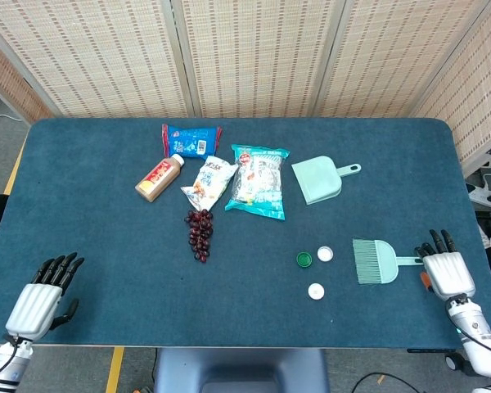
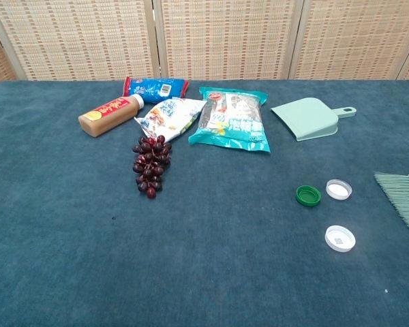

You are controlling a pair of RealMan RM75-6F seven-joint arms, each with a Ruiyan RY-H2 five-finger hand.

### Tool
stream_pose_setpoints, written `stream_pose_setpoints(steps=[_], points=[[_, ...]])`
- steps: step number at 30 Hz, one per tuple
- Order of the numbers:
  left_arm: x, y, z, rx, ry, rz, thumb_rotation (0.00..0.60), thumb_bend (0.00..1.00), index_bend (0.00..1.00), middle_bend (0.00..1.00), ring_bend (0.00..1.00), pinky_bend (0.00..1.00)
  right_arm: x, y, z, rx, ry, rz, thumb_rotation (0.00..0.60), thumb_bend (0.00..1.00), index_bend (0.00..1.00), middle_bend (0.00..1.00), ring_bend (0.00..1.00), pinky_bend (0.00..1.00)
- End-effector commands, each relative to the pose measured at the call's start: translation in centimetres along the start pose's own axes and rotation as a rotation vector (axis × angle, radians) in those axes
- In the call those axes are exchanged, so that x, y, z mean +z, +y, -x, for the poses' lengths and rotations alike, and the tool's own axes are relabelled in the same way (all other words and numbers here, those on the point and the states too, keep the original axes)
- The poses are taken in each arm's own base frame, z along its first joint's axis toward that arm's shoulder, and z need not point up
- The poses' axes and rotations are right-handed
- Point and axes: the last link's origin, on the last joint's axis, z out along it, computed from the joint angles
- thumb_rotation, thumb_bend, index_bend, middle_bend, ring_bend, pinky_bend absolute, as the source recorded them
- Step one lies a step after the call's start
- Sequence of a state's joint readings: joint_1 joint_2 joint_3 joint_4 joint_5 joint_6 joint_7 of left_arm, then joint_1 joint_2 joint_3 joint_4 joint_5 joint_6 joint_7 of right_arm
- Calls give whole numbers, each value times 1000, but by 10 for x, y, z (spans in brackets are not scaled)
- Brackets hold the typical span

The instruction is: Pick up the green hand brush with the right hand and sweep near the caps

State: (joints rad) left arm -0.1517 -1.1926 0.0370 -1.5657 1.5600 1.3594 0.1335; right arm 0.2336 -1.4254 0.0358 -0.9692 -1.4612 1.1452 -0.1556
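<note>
Seeing both my hands only from the head view: right hand (image 1: 447,270) open beside the green plastic hand brush (image 1: 378,262), left hand (image 1: 39,296) open; chest view crops the brush.

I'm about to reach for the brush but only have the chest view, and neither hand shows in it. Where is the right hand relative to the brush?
Observer: In the head view the right hand sits at the table's right edge, just past the end of the brush handle, holding nothing.
Operator: I only see bristles at my frame's edge. Which way does the handle run?
Observer: It points right, toward that hand; the bristles face left, toward the caps.
Operator: And the left hand?
Observer: The left hand is at the near left corner of the table, fingers apart, holding nothing, far from the grapes.
</note>
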Motion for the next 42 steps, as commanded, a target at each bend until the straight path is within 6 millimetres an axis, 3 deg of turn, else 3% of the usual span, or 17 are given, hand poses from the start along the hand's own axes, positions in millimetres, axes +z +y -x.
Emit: stream_pose_setpoints(steps=[1,13,28,35,42], points=[[9,-4,3,5,-8,-8,600,430,0,0,0,89,11,-5,10,23,-17,7,600,246,340,292,2,0],[11,-9,4,11,-15,-20,600,429,0,0,0,89,28,-21,21,6,-26,1,600,246,374,314,23,0],[12,-13,7,18,-30,-35,600,428,0,0,0,89,33,-25,27,7,-46,13,600,246,474,373,84,0],[12,-14,7,17,-31,-35,600,429,0,0,0,90,33,-28,28,22,-48,13,600,321,643,489,154,0],[11,-13,7,16,-30,-34,600,428,0,0,0,90,33,-29,29,18,-57,27,600,372,741,614,243,0]])
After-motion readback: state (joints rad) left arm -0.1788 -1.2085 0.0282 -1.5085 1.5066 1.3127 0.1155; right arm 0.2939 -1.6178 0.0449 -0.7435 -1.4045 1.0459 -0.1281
